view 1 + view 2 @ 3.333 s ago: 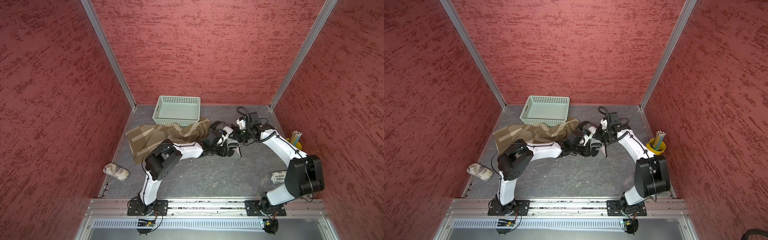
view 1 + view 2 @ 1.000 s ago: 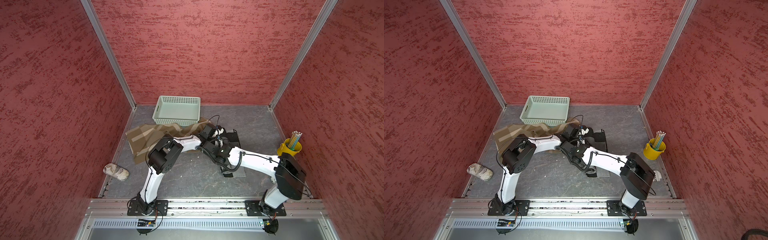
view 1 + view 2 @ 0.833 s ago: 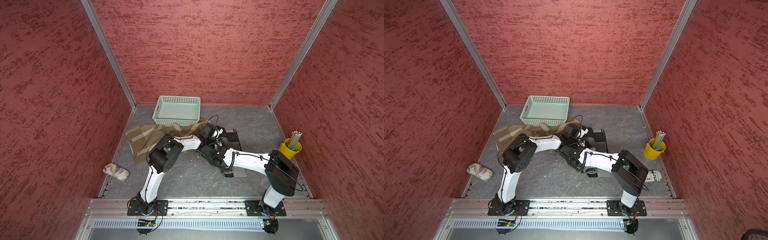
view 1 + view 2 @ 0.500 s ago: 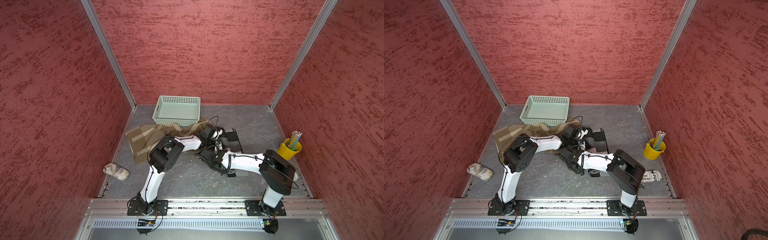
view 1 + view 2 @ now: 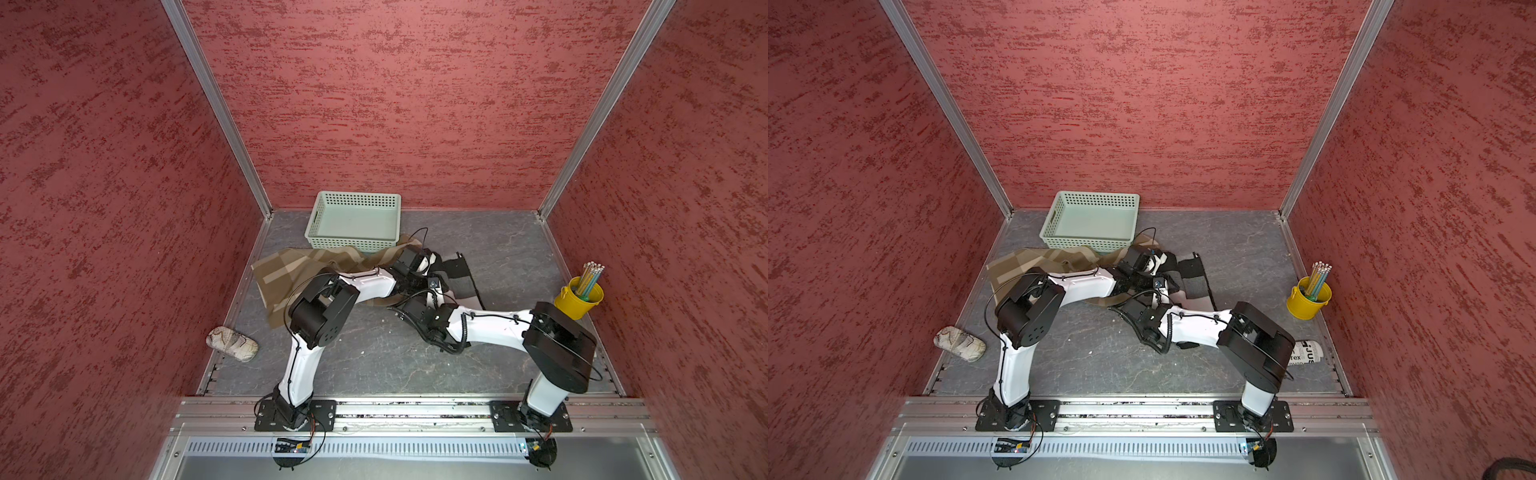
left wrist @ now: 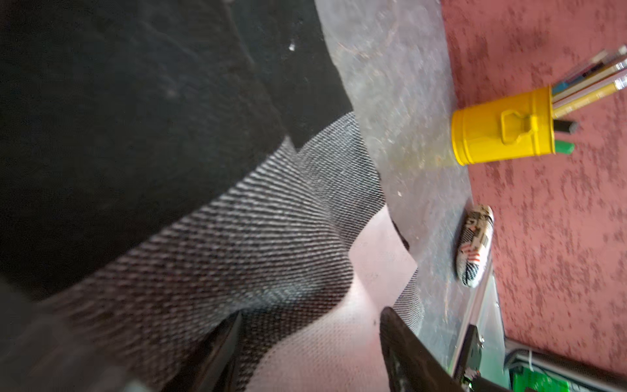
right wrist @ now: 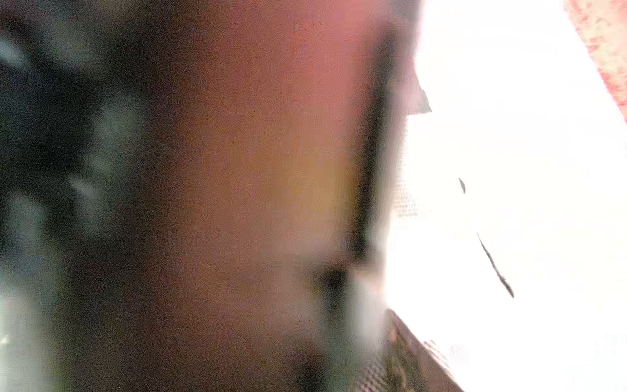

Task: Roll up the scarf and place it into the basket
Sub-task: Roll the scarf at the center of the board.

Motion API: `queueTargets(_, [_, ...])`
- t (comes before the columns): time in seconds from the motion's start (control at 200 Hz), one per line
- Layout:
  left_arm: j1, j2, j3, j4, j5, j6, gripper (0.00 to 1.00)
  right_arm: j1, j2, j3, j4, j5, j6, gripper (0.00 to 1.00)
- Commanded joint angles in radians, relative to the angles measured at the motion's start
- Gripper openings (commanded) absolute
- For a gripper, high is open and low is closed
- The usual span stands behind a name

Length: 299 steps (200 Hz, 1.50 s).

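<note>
Fingers of the left gripper stand wide apart, low over the scarf, with pale cloth lying loose between them. The right gripper meets the scarf's near edge. Its wrist view is a blur, so I cannot tell how its fingers stand.

The scarf lies spread and unrolled on the table, just in front of the basket. Its olive end points left and its black and grey end points right, and one fold touches the basket's near right corner. Both arms cross the scarf's middle and hide it in both top views.

Well apart from the scarf are a bucket of pencils at the table's right edge, a printed pouch nearer the front, and a beige pouch at the left edge.
</note>
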Motion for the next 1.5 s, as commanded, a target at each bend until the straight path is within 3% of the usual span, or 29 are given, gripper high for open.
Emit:
queueTargets(0.0, [0.072,-0.108,0.019,0.011,0.0,0.008,0.63,-0.074,0.054,-0.105,-0.212,-0.154,0.057,0.64])
queueTargets(0.22, [0.066,-0.026,0.074,0.024,0.026,-0.006,0.5,-0.074,-0.036,-0.118,-0.217,-0.142,0.032,0.64])
queueTargets(0.386, [0.061,-0.045,0.059,0.044,0.013,-0.017,0.5,-0.086,-0.019,-0.1,-0.236,-0.124,0.014,0.6])
queueTargets(0.436, [0.064,-0.063,0.044,0.046,0.006,-0.014,0.5,-0.106,-0.022,-0.108,-0.213,-0.145,-0.001,0.52])
queueTargets(0.536, [0.075,-0.111,0.002,0.048,-0.024,-0.004,0.49,-0.15,-0.067,-0.149,-0.101,-0.232,-0.053,0.23])
queueTargets(0.656, [0.081,-0.17,-0.068,0.067,-0.053,0.007,0.49,-0.177,-0.174,-0.18,0.075,-0.451,-0.108,0.0])
queueTargets(0.897, [0.06,-0.249,-0.19,0.103,-0.083,0.062,0.48,-0.327,-0.436,-0.322,0.394,-0.89,-0.037,0.0])
queueTargets(1.037, [0.019,-0.258,-0.218,0.121,-0.104,0.111,0.44,-0.433,-0.518,-0.42,0.463,-1.059,0.031,0.0])
queueTargets(1.288, [-0.046,-0.178,-0.131,0.128,-0.06,0.145,0.36,-0.617,-0.544,-0.621,0.665,-1.31,0.175,0.0])
queueTargets(1.493, [-0.074,-0.072,-0.032,0.158,0.003,0.148,0.33,-0.746,-0.497,-0.751,0.967,-1.505,0.324,0.0])
